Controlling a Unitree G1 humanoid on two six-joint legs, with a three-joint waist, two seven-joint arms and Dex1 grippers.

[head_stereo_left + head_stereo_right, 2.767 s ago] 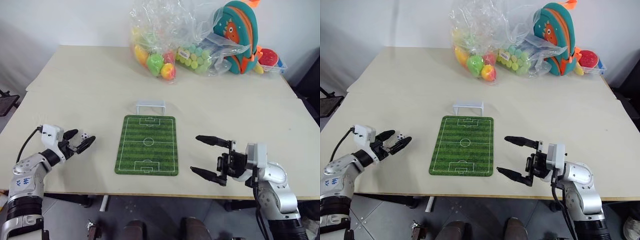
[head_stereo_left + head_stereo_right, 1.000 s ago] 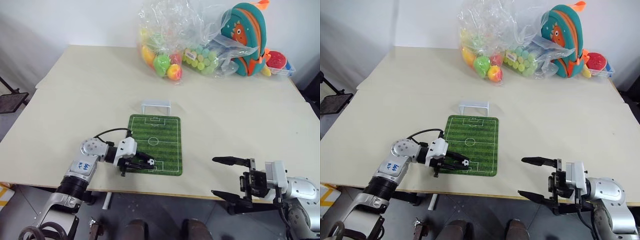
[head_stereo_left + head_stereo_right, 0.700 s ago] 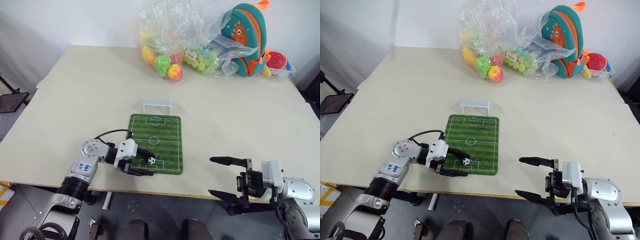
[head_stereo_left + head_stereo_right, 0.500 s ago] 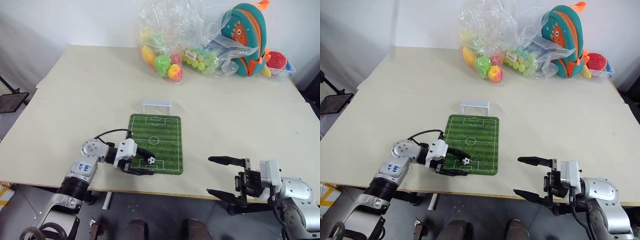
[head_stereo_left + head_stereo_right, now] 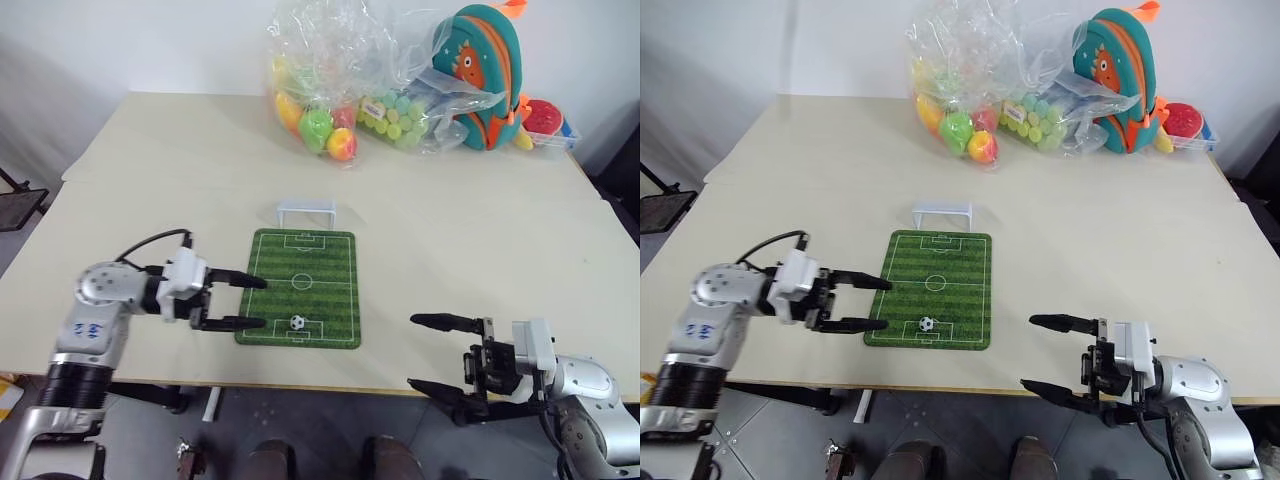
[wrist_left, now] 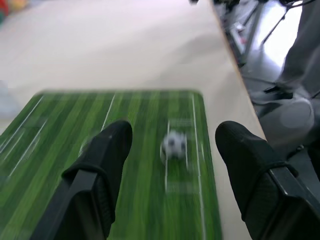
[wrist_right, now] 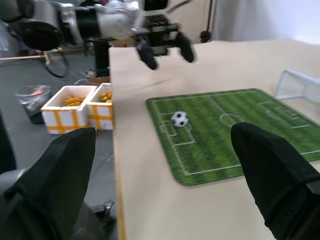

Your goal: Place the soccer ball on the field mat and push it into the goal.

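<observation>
Ball [image 5: 297, 322] sits free on mat [image 5: 300, 262] ahead of spread left gripper [image 5: 252, 302], ready for pushing toward goal [image 5: 305, 212]; right gripper [image 5: 427, 352] spread, idle.

The beige tabletop [image 5: 150, 200] is carrying a green field mat [image 5: 300, 288] near its front edge, with a small white goal [image 5: 305, 212] standing just beyond the mat's far end. Along the back edge are lying clear plastic bags of coloured balls [image 5: 345, 90], a teal backpack [image 5: 478, 75] and a small tray [image 5: 545, 118].

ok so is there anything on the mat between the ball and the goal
Nothing visible. The soccer ball sits at the near end of the field mat, and the striped stretch up to the goal is bare.
</observation>
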